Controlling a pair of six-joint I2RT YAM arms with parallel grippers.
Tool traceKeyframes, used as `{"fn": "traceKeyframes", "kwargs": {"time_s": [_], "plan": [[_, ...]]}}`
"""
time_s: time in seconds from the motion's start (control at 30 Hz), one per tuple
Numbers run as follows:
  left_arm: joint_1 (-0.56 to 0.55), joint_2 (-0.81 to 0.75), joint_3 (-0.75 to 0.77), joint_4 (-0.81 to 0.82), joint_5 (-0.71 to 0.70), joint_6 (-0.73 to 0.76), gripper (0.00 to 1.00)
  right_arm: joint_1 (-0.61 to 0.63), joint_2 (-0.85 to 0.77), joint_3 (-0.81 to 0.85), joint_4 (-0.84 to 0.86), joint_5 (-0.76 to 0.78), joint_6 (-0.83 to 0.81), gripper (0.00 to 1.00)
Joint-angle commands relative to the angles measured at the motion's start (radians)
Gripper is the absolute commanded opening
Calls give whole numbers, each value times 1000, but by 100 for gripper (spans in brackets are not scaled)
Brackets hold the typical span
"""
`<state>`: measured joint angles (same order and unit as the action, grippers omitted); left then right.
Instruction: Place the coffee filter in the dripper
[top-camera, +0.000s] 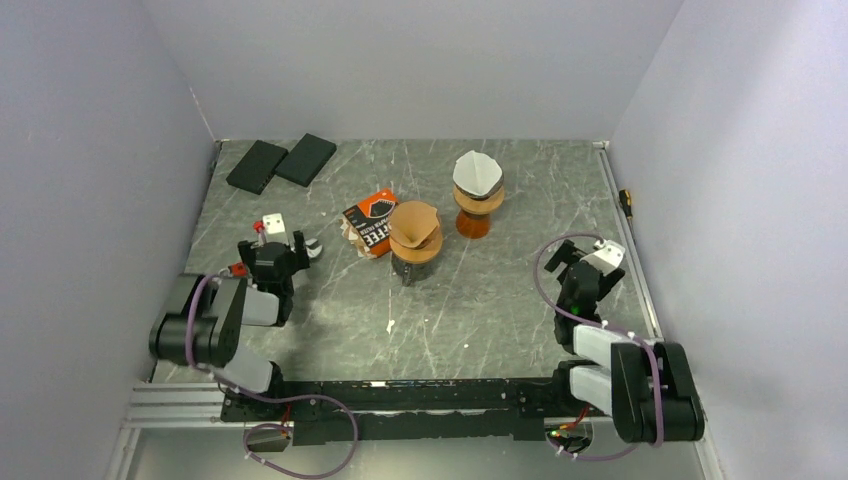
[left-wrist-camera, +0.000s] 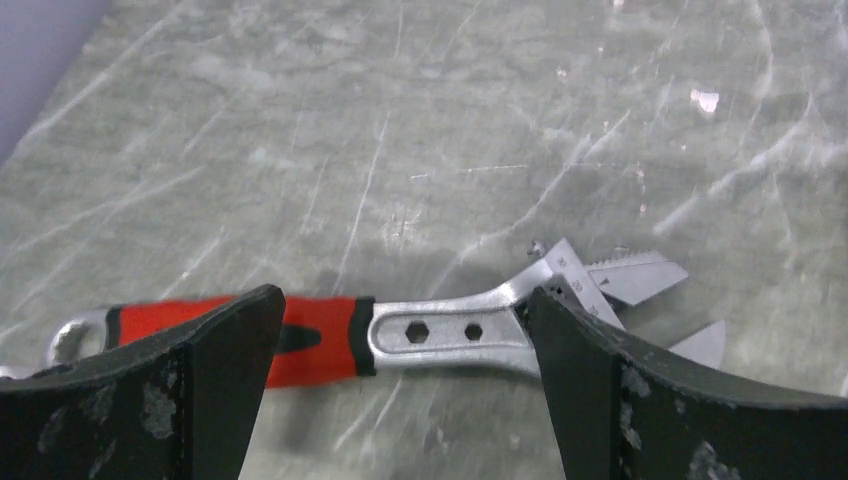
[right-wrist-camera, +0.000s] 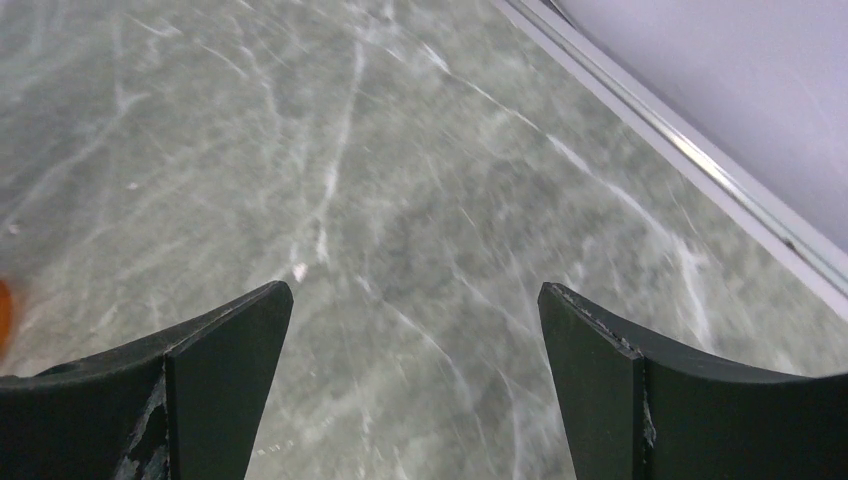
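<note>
A brown paper filter (top-camera: 415, 224) sits in a dark dripper (top-camera: 413, 264) at mid table. A white filter (top-camera: 478, 174) sits in an orange dripper (top-camera: 476, 212) behind it to the right. An orange-and-black filter packet (top-camera: 368, 222) lies left of the dark dripper. My left gripper (top-camera: 280, 252) is low at the left, open and empty (left-wrist-camera: 402, 300), straddling a wrench. My right gripper (top-camera: 582, 263) is low at the right, open and empty (right-wrist-camera: 415, 290), over bare table. Both grippers are well apart from the drippers.
A red-handled adjustable wrench (left-wrist-camera: 440, 330) lies flat on the table under my left gripper. Two black blocks (top-camera: 280, 163) lie at the back left. A metal rail (right-wrist-camera: 690, 150) runs along the table's right edge by the wall.
</note>
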<state>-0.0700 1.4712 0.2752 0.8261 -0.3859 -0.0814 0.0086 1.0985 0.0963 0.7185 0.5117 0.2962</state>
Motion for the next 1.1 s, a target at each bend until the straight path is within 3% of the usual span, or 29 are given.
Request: {"fn": "traceKeyframes", "kwargs": {"time_s": [0.0,0.07,0.1,0.17,0.23,0.3,0.33,0.5,1.07], "plan": [[12,205,16,419,37,113,100,-2,112,11,384,-84,-123,100],[13,153,76,195,96,94,99,-4,200,11,467,-77,-121,99],[33,149,94,157,128,71,99,-4,251,8,545,-88,-137,99],[51,175,95,199,117,52,99,-37,279,43,478,-200,-156,98],[52,151,101,140,114,35,99,-36,385,61,588,-216,-195,98],[52,163,94,178,110,44,99,-35,357,136,374,-264,-195,100],[50,172,89,210,104,50,100,-30,384,135,450,-262,-219,100],[45,167,98,178,101,42,100,-26,362,148,371,-235,-202,100],[47,169,100,176,103,42,100,-17,368,148,387,-234,-215,100]]}}
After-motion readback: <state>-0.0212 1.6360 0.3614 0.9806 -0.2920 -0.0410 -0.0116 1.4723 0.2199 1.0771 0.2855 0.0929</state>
